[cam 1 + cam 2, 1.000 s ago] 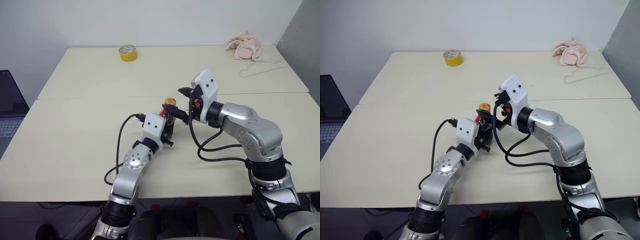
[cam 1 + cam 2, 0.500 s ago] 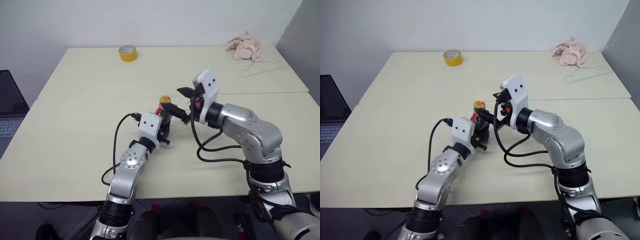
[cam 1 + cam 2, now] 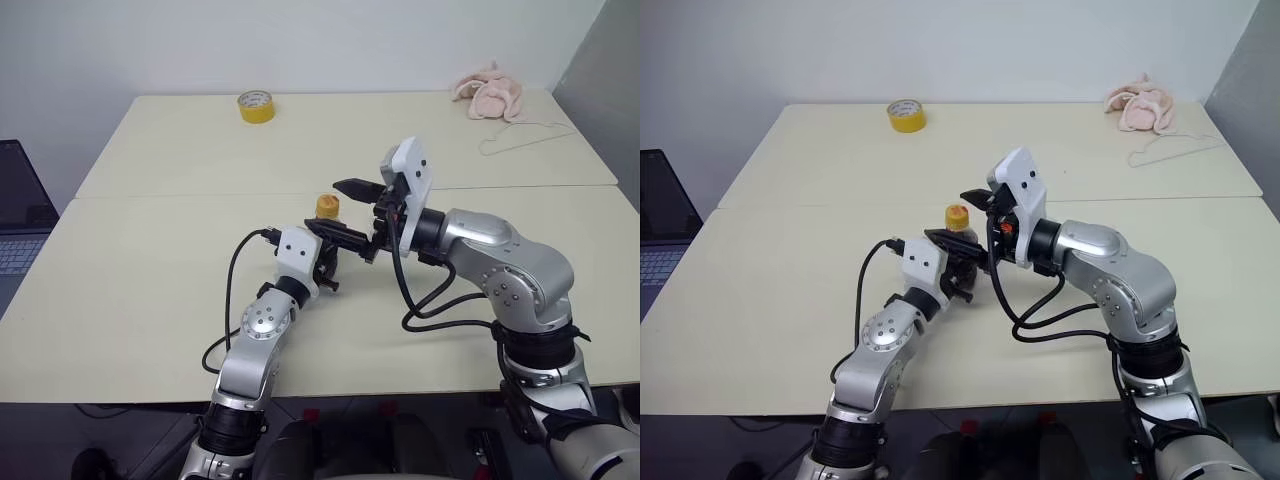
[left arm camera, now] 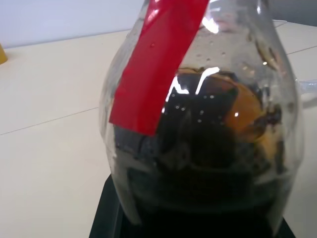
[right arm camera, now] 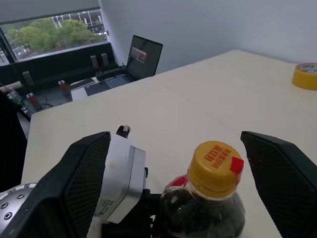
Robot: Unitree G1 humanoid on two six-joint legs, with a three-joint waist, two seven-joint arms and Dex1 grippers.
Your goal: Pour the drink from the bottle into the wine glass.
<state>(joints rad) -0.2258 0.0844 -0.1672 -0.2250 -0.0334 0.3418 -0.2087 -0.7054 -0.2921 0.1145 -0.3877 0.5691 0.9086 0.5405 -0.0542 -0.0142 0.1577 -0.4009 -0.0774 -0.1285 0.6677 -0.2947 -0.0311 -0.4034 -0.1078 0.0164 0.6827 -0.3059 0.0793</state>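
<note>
1. Bottle first: I have the small squat clear plastic bottle [image 3: 958, 236], with its red neck label and yellow screw cap [image 5: 216, 166], standing upright near the middle of the cream desk [image 3: 150, 290], just on my side of the seam between the two desk halves, well away from every edge.
2. My left gripper [image 3: 322, 262] is clenched on the bottle's lower body; through the left wrist camera I look straight into the bulbous wall, with the dark brown cola-like drink [image 4: 208, 163] filling the lower part.
3. My right gripper [image 3: 345, 212] is spread wide, one black finger on each side of the cap and apart from it, touching nothing.
4. I judge the step in hand to be uncapping: the cap sits on the neck, so nothing can be poured yet.
5. Next move, as I read it: bring the right fingers [image 5: 285, 178] in level with the cap, close on it squarely and twist it off while the left grip keeps the bottle from turning.
6. I cannot find the wine glass on the desk, so I would have to locate it before any tilt.
7. Far from the work, a yellow tape roll [image 3: 255, 105] lies near the far left edge and a pink cloth [image 3: 487, 92] near the far right corner.
</note>
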